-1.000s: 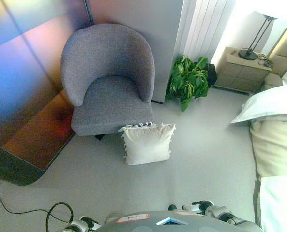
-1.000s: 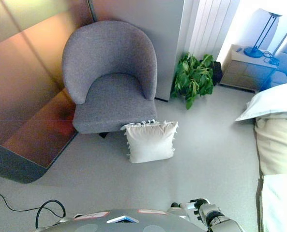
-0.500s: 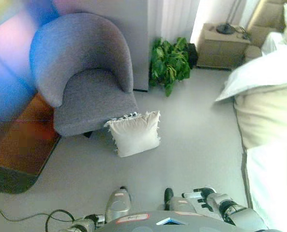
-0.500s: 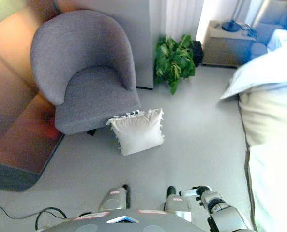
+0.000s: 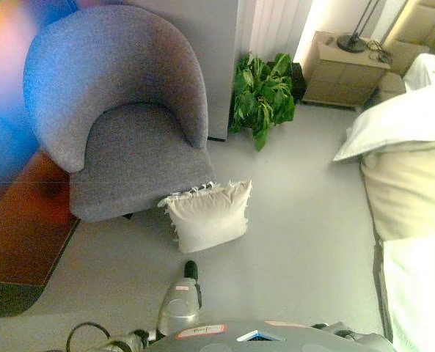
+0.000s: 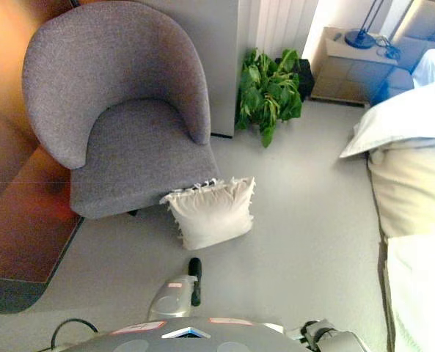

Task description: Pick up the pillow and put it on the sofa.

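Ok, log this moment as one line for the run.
pillow: on floor, leaning against armchair front | hands: neither reaching it | pick: not yet done

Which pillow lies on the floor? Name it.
The small fringed cream pillow leaning on the grey armchair; the big white pillow rests on the bed.

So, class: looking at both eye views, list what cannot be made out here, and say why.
- Right hand: only a sliver above the bottom edge in the right eye view; finger pose unreadable.
- Left hand: only a sliver at the bottom edge in the left eye view.
- Pillow: underside hidden against the floor.
- Lamp: top cut off by the upper edge.
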{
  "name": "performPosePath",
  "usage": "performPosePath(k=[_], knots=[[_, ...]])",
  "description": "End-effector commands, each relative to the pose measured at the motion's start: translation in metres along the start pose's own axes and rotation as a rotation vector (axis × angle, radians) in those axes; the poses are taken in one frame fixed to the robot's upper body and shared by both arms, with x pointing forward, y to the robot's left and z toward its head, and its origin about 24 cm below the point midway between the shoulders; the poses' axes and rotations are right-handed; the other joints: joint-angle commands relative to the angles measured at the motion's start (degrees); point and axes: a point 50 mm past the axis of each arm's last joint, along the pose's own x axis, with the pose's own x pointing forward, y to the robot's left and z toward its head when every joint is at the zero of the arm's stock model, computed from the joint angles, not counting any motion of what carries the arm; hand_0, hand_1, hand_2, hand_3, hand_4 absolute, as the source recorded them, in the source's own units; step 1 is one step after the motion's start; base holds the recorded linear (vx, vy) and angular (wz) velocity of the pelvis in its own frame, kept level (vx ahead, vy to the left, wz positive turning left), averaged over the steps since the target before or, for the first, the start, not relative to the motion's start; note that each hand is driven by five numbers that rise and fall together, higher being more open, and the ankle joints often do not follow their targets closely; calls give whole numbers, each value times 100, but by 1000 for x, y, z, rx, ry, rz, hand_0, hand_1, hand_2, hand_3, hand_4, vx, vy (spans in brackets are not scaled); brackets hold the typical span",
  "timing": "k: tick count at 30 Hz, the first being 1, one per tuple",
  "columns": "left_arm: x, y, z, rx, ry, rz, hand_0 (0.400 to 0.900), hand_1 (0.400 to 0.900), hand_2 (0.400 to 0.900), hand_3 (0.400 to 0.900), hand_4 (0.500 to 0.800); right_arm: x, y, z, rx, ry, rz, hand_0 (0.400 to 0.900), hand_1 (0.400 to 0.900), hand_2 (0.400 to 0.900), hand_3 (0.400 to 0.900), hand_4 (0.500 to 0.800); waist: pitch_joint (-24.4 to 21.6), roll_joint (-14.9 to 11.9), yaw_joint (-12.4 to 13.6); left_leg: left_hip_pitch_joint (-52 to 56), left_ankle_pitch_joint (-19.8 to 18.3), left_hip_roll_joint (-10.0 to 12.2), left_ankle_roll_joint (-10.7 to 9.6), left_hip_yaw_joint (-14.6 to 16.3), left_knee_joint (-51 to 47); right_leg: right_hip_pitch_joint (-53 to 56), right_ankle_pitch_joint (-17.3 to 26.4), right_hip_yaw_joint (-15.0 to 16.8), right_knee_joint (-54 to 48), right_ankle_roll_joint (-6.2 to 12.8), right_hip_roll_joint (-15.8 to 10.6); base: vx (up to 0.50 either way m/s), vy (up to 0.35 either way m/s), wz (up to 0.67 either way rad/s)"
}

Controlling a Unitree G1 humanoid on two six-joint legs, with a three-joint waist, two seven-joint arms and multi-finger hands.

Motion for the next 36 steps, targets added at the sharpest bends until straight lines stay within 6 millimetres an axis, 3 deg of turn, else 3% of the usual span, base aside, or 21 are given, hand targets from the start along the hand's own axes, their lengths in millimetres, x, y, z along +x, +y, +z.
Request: performPosePath(k=[1, 4, 6, 8, 10, 13, 15, 18, 21, 25, 31, 36], knots=[[-1, 8, 1, 20, 25, 8, 900, 900, 900, 900, 800, -4, -26, 18, 31, -84, -94, 900, 900, 900, 900, 800, -194, 198, 80, -434, -154, 392, -147, -432, -90, 53, 957, 288, 1114, 290, -188, 248, 79, 36], [-3, 12, 12, 83, 14, 25, 900, 900, 900, 900, 800, -3, -25, 16, 15, -109, -129, 900, 900, 900, 900, 800, -222, 222, -60, -124, -324, 213, 97, -562, -257, -903, 1626, 553, 2314, 211, -172, 291, 27, 48], [-4, 15, 21, 103, 5, 53, 900, 900, 900, 900, 800, -6, -31, 25, -58, -163, -198, 900, 900, 900, 900, 800, -132, 210, -122, -3, -428, 177, 149, -568, -174, -1462, 1521, 385, 2132, 65, -253, 210, -208, 23], [-7, 19, 37, 107, -32, 79, 900, 900, 900, 900, 800, -13, -40, 49, -159, -252, -288, 900, 900, 900, 900, 800, 23, 197, -148, -32, -495, 249, 99, -584, -34, -1947, 1300, 252, 1479, 2, -86, 13, -397, 15], [-14, 22, 67, 91, -121, 103, 900, 900, 900, 900, 800, -31, -55, 95, -256, -392, -421, 900, 900, 900, 900, 800, 426, 63, -207, -162, -657, 310, -2, -651, 239, -2852, 1699, 142, 723, 55, -173, -202, -555, 24], [-21, 25, 88, 55, -203, 123, 900, 900, 900, 900, 800, -62, -66, 149, -377, -558, -611, 900, 900, 900, 900, 800, 835, -169, -257, -386, -1142, 367, -172, -772, 679, -3678, 2414, 26, 81, 258, -458, -68, -481, 34], [-20, 21, 88, 51, -215, 123, 900, 900, 900, 900, 800, -77, -70, 169, -453, -630, -715, 900, 900, 900, 900, 800, 960, -145, -251, -595, -1334, 478, -177, -1016, 1145, -3772, 2188, 271, 494, 281, -415, 155, -277, 52], [-17, 10, 81, 53, -203, 106, 900, 900, 900, 900, 800, -94, -73, 189, -491, -707, -792, 900, 900, 900, 900, 800, 990, -115, -112, -677, -1229, 810, -361, -1095, 1242, -3580, 1813, -72, 845, 345, -571, 178, -167, 40], [-20, 1, 93, 99, -228, 91, 900, 900, 900, 900, 800, -121, -80, 218, -487, -792, -881, 900, 900, 900, 900, 800, 1105, -25, 19, -846, -1046, 1034, -568, -1200, 1062, -3717, 1610, -305, 908, 424, -601, 1, -169, 52], [-24, -12, 104, 126, -249, 40, 900, 900, 900, 900, 800, -160, -100, 249, -514, -839, -1035, 900, 900, 900, 900, 800, 1216, 165, 149, -959, -875, 1026, -678, -1306, 757, -4095, 1501, -472, 1149, 447, -770, -50, 25, 28], [-23, -25, 104, 82, -249, -4, 900, 900, 900, 900, 800, -195, -125, 266, -499, -860, -1152, 900, 900, 900, 900, 800, 1330, 434, 267, -1004, -867, 909, -729, -1466, 685, -4481, 1399, -400, 1582, 434, -976, 19, 87, 15], [-29, -27, 117, 47, -262, -17, 900, 900, 900, 900, 800, -225, -133, 283, -478, -882, -1191, 900, 900, 900, 900, 800, 1490, 547, 360, -1329, -880, 809, -732, -1630, 866, -4794, 1346, -320, 1806, 409, -1002, 11, 25, 10]])
